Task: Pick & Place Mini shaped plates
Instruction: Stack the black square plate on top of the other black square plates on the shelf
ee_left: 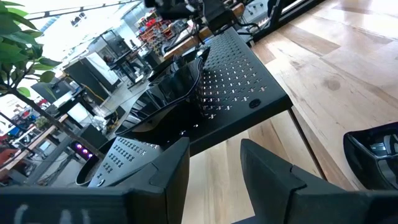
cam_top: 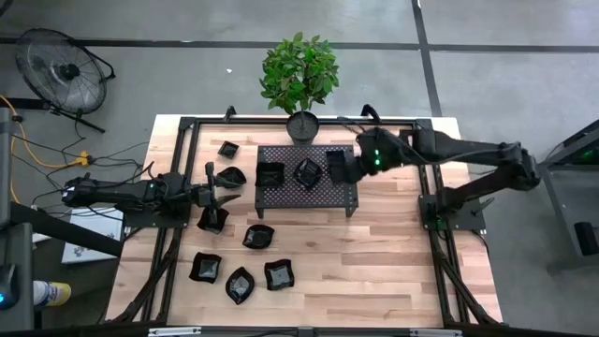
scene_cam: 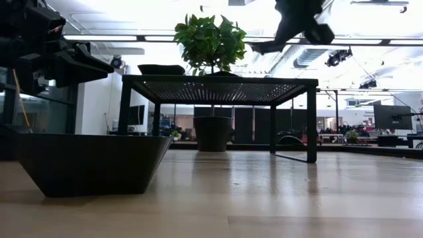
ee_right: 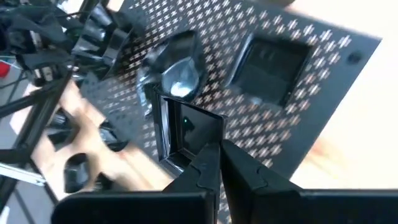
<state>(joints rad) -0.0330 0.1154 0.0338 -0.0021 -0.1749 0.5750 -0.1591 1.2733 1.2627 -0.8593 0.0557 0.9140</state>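
On the perforated rack (cam_top: pixel 309 178) lie three mini shaped plates: a square plate (cam_top: pixel 270 175) toward the left arm's end, a wavy plate (cam_top: pixel 308 172) in the middle, and a third plate (cam_top: pixel 337 164) at the right arm's end, directly under the right gripper (cam_top: pixel 348 167). That gripper's fingers are pressed together; in the right wrist view they pinch the rim of this square-rimmed plate (ee_right: pixel 186 134). Off the rack, seven more plates sit on the table (cam_top: pixel 393 271), with one small plate (cam_top: pixel 227 149) near the rack's far corner, a leaf-like plate (cam_top: pixel 231 176) just ahead of the left gripper (cam_top: pixel 217 193), a dark plate (cam_top: pixel 215 218) beside it, and four others spread in a loose arc toward the table's front. The left gripper's fingers stand spread and empty, pointing along the table toward the rack, as the left wrist view shows. For a next pick, the leaf-like and dark plates lie close in front of the left gripper, well apart from the right one, so the left arm is the nearer. A potted plant (cam_top: pixel 299 80) stands behind the rack.
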